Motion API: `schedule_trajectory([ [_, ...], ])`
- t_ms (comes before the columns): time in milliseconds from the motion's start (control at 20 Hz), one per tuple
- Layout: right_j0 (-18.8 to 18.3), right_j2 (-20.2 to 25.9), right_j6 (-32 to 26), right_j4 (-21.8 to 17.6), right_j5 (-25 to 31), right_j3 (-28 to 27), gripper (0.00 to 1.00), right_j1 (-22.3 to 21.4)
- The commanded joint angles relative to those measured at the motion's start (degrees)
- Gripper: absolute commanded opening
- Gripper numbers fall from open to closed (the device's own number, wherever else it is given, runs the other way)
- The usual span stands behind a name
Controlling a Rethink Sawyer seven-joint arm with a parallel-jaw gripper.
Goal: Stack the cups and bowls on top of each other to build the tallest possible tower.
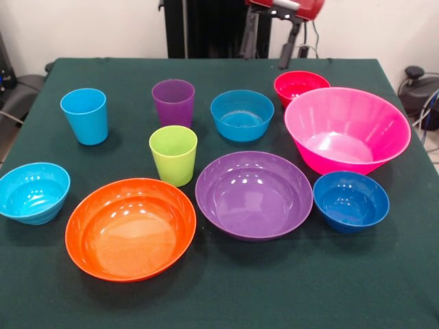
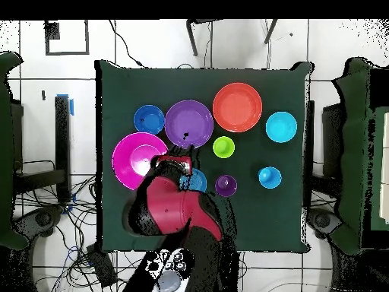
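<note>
Your claw (image 1: pixel 288 51) hangs at the far edge of the worktop (image 1: pixel 384 288), just behind the red bowl (image 1: pixel 300 85); it is open. Nothing is stacked yet: every piece sits apart and mouth-up on the green cloth.

The light blue cup (image 1: pixel 85 115), purple cup (image 1: pixel 173 101) and lime green cup (image 1: pixel 173 155) stand upright in the middle-left. The blue bowl (image 1: pixel 241 114) sits beside the red one, the cyan bowl (image 1: pixel 33 192) at the left edge, the dark blue bowl (image 1: pixel 350 200) at the right. The big pink bowl (image 1: pixel 346 129) fills the right side, touching or overlapping the red bowl's rim from this angle. The wide orange bowl (image 1: pixel 130 227) and wide purple bowl (image 1: pixel 254 194) lie nearest the camera.

You are best placed to start with the red or blue bowl. Grip one wall at the rim, lift straight up clear of the pink bowl, and choose a steady base before adding height.
</note>
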Motion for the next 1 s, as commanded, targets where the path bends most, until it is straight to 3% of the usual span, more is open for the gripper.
schedule_trajectory([
  [50, 1.5, 2.6, 3.7, 0.0, 6.1, -3.4, 1.00, 4.0],
  [400, 5.1, -0.3, 5.9, 3.2, 7.3, -5.6, 1.00, 6.2],
  [700, 0.4, 4.2, 3.5, 1.0, 7.2, -5.0, 1.00, 5.4],
  [1000, -0.5, 4.9, 4.0, 0.5, 4.0, -5.9, 1.00, 7.7],
])
